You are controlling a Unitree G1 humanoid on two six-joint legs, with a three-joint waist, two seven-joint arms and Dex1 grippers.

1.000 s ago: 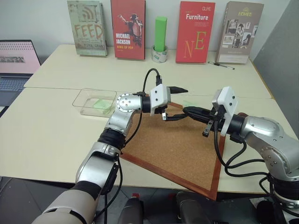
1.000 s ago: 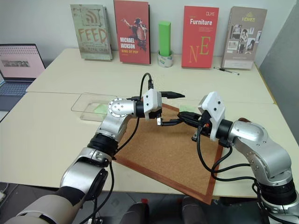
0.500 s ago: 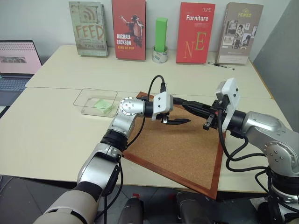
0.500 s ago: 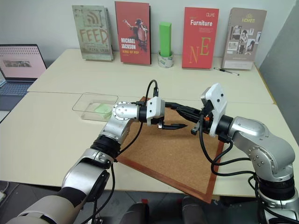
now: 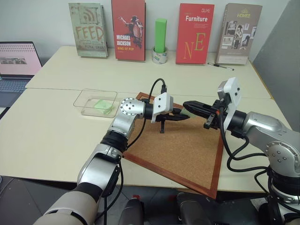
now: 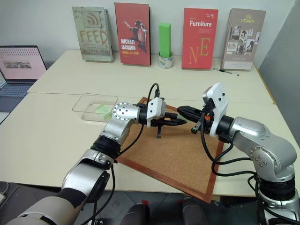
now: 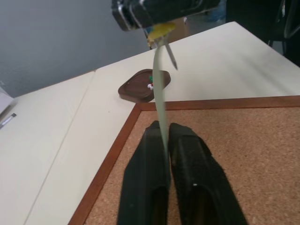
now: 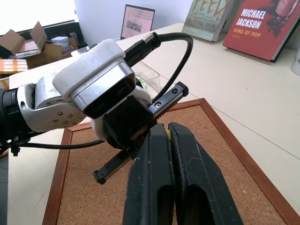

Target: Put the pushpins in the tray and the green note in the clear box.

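Both grippers meet above the cork board (image 5: 178,150). My left gripper (image 5: 186,117) is shut on the lower end of the pale green note (image 7: 161,93), which shows edge-on as a thin strip in the left wrist view. The strip runs up to my right gripper (image 5: 186,104), which is shut on a yellow-headed pushpin (image 7: 160,32) with its metal point sticking out. The dark brown tray (image 7: 133,91) sits just past the board's corner with several coloured pins in it. The clear box (image 5: 84,101) stands left of the board and holds a brighter green paper.
Four books lean on the back wall, with a tall green block (image 5: 161,33) standing in a tape roll between them. A pen (image 5: 221,65) lies at the back right. A laptop (image 5: 16,63) sits at the far left.
My left gripper's fingers have gone from wide open to shut on the note hanging under the right gripper. The right gripper has rolled a little but stayed in place.
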